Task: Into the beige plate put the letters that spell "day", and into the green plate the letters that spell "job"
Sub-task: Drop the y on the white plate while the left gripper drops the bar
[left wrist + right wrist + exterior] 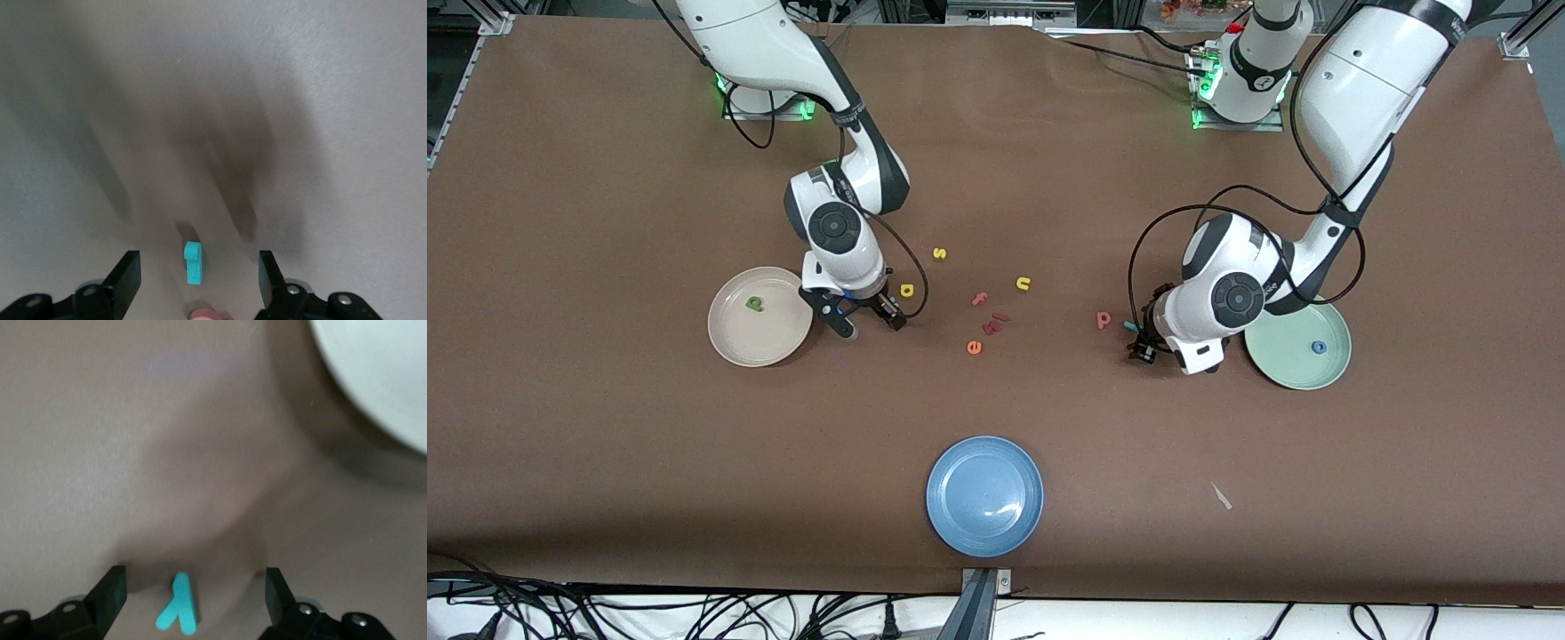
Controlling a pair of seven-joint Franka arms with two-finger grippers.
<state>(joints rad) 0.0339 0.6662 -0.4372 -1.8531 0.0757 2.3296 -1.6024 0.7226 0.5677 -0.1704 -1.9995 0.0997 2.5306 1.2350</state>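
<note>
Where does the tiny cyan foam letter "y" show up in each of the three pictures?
Front view: hidden under the right gripper, beside the round cream-beige plate.
Left wrist view: not in it; the letter there is the thin teal foam "j".
Right wrist view: the cyan "y" lies flat between the open fingers.
Shared landmark: the beige plate's rim, also in the right wrist view.
</note>
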